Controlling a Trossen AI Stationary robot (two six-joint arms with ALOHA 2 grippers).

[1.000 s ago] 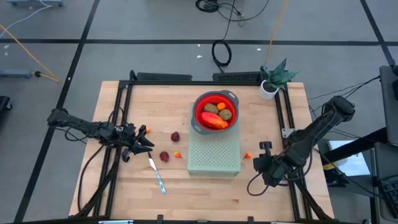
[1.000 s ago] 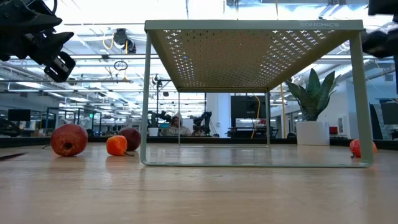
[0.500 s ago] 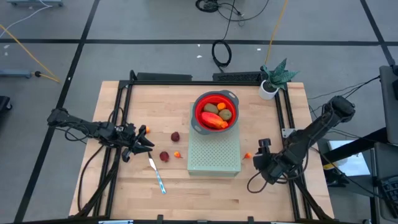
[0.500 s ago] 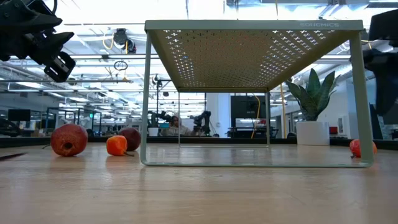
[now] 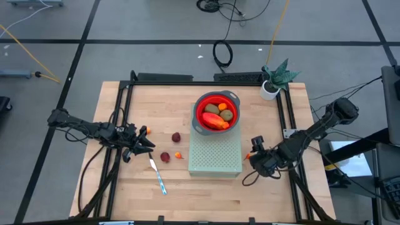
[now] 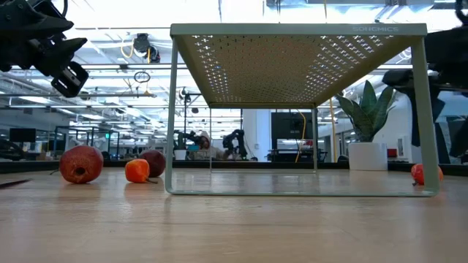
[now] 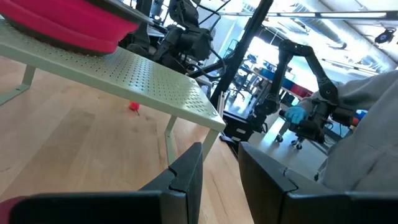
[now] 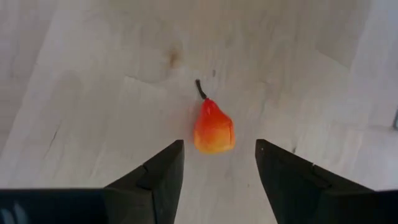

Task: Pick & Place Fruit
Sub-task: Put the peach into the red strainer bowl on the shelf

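Observation:
The red bowl [image 5: 216, 99] stands on the pale green perforated rack [image 5: 215, 156] and holds the elongated red-orange fruit [image 5: 215, 120], two brown-green ovals and an orange ball. Two dark red balls [image 5: 177, 137] [image 5: 165, 157] and a tiny orange ball [image 5: 179, 155] lie on the table. My right gripper [image 5: 254, 154] is open and points down over another tiny orange fruit [image 8: 213, 129] just right of the rack. That fruit lies between and just ahead of the fingertips, untouched. My left gripper [image 5: 147, 144] waits open above the table's left part, beside an orange ball [image 5: 145, 130].
A thin knife with a light-blue handle [image 5: 157, 175] lies near the left gripper, toward the near edge. A potted plant [image 5: 273, 80] stands at the far right corner. The rack's right legs [image 6: 430, 117] stand close beside the right gripper. Bare wood lies along the near edge.
My right gripper has moved toward the table's left and a little toward the far edge, from just beside to above the tiny orange fruit beside the rack. The left arm and the fruit have stayed still.

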